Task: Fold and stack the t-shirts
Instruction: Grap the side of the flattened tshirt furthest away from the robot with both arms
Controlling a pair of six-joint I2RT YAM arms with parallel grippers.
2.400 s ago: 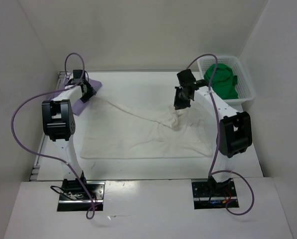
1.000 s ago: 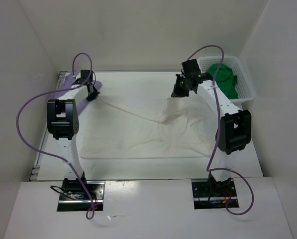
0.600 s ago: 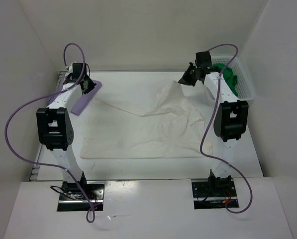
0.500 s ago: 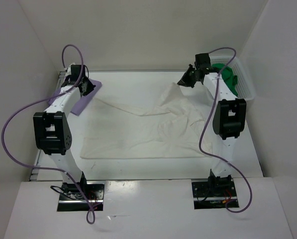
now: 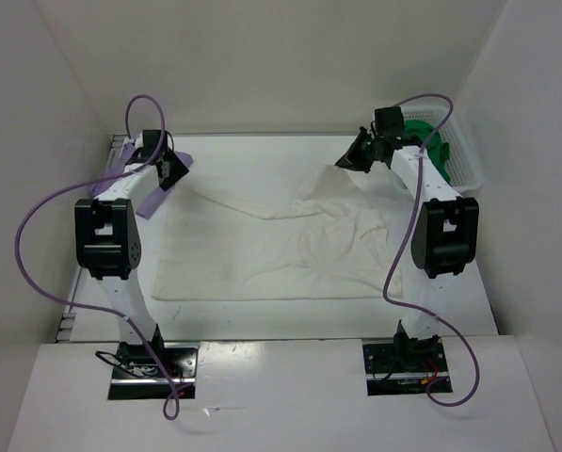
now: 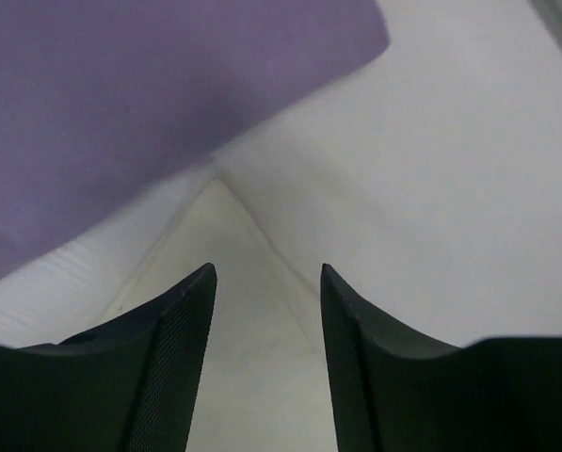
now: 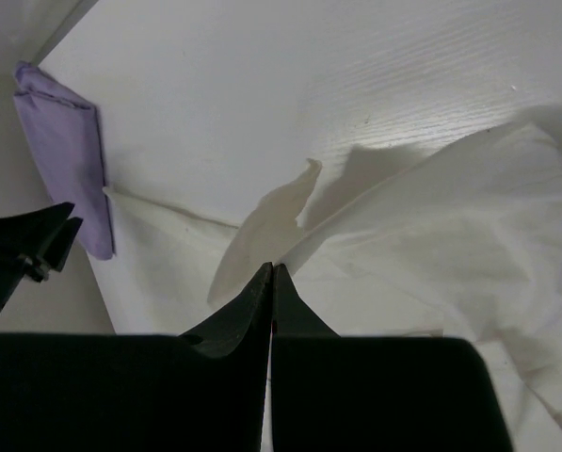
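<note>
The cream t-shirt [image 5: 281, 247] lies spread across the middle of the table. My right gripper [image 5: 349, 162] is shut on its far right corner and holds that edge lifted near the basket; in the right wrist view the cloth [image 7: 450, 217] runs up into the shut tips [image 7: 271, 268]. My left gripper [image 5: 170, 169] stands open at the far left, and the shirt's pointed corner [image 6: 226, 240] lies loose near its fingers [image 6: 266, 273]. The folded lavender t-shirt [image 5: 152, 200] [image 6: 120, 94] lies just beside it. The green t-shirt [image 5: 438, 155] sits bunched in the basket.
A white mesh basket [image 5: 466, 162] stands at the far right corner, close behind my right arm. White walls close in the table on the left, back and right. The lavender t-shirt [image 7: 69, 151] and my left gripper's fingers [image 7: 36, 235] show at the left of the right wrist view.
My left gripper has opened and let go of the cream t-shirt's corner. My right gripper has carried its corner back, spreading the shirt out.
</note>
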